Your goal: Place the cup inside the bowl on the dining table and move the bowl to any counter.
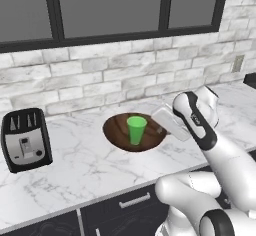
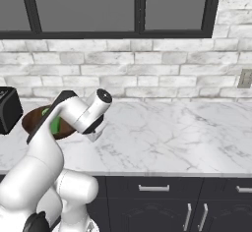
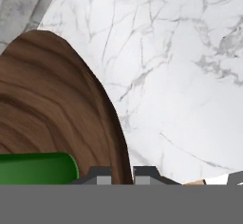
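The green cup (image 1: 136, 129) stands upright inside the wooden bowl (image 1: 120, 130), which sits on the marble counter (image 1: 90, 165) near the toaster (image 1: 26, 139). The gripper (image 3: 121, 173) is pinched nearly shut on the bowl's near rim. I'd worry that thin edge-hold lets the bowl tip or drag on release, toppling the cup.

Loads of bare counter (image 2: 167, 128) to the right of the bowl (image 1: 117, 130), nothing in the way there. Left side is tighter: toaster (image 1: 25, 140) sits near the bowl. Brick wall (image 1: 100, 80) close behind. Cup (image 1: 136, 129) stands upright inside the bowl.
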{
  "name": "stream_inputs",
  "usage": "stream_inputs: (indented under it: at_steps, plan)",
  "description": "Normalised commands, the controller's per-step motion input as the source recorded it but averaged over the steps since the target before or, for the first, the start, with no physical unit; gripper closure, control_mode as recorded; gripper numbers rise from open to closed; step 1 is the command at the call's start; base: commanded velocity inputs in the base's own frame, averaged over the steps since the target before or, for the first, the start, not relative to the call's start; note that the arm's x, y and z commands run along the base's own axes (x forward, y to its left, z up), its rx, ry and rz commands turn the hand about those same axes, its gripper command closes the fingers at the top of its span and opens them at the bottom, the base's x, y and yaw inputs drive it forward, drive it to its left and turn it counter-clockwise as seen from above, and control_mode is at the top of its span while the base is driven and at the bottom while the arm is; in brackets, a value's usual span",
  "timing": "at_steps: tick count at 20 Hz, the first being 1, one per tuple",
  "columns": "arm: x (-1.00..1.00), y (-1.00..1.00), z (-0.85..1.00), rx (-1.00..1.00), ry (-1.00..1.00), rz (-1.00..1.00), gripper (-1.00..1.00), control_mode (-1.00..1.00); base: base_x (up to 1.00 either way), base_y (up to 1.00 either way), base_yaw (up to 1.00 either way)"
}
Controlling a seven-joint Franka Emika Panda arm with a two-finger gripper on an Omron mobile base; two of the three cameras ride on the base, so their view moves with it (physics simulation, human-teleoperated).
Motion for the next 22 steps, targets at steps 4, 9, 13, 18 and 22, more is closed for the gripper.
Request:
stream_inputs:
  at_steps: [4,9,13,18,22]
  plan:
    - [0.15,0.15,-0.21,0.00,-0.03,0.00,1.00,-1.00,0.00,0.00,0.00]
    - [0.13,0.13,-0.13,0.00,-0.02,0.00,1.00,-1.00,0.00,0.00,0.00]
    - [0.12,0.08,-0.12,0.00,0.00,0.00,1.00,-1.00,0.00,0.00,0.00]
    - [0.16,0.07,-0.09,0.00,0.00,0.00,1.00,-1.00,0.00,0.00,0.00]
    - [0.16,0.07,-0.13,0.00,0.00,0.00,1.00,-1.00,0.00,0.00,0.00]
